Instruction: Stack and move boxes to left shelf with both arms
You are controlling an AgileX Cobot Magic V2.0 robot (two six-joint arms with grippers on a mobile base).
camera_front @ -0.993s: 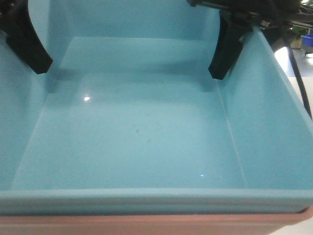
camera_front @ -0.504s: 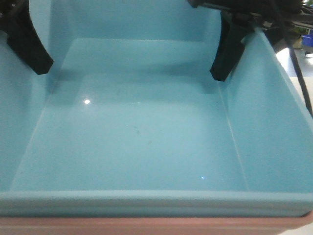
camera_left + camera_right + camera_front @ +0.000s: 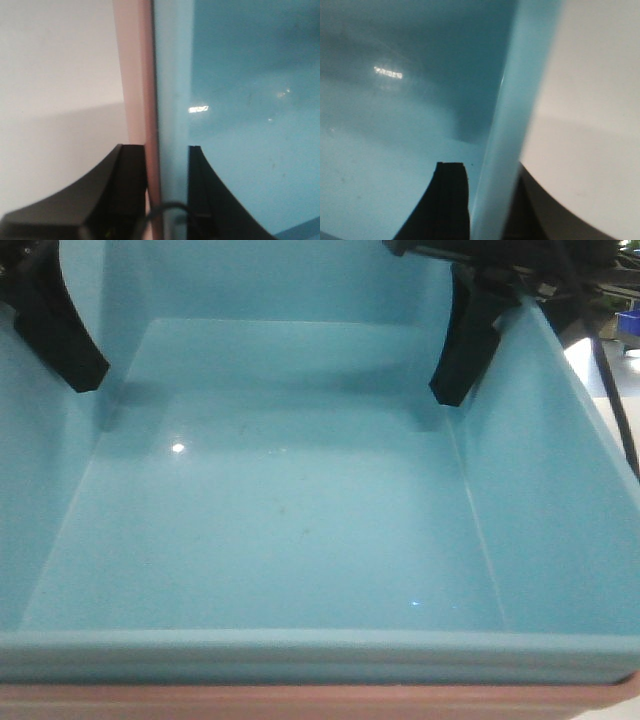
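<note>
The sky-blue bin [image 3: 280, 510] fills the front view, nested inside the salmon-pink bin, whose rim [image 3: 300, 702] shows below the blue front rim. My left gripper [image 3: 167, 167] is shut across the stacked left walls, pink wall [image 3: 137, 75] outside and blue wall [image 3: 172, 75] inside. Its inner finger [image 3: 60, 330] shows in the front view. My right gripper [image 3: 487, 200] is shut on the blue right wall [image 3: 520, 100], and its inner finger [image 3: 465, 350] hangs inside the bin. The left shelf is out of view.
A pale surface lies beyond the bins on the left [image 3: 60, 75] and on the right [image 3: 590, 100]. A black cable [image 3: 612, 400] runs along the right wall outside. A small dark blue crate [image 3: 628, 322] is at the far right.
Almost nothing. The stacked bins have shifted slightly, so the near rim sits a little lower in the front view. Both grippers keep their hold.
</note>
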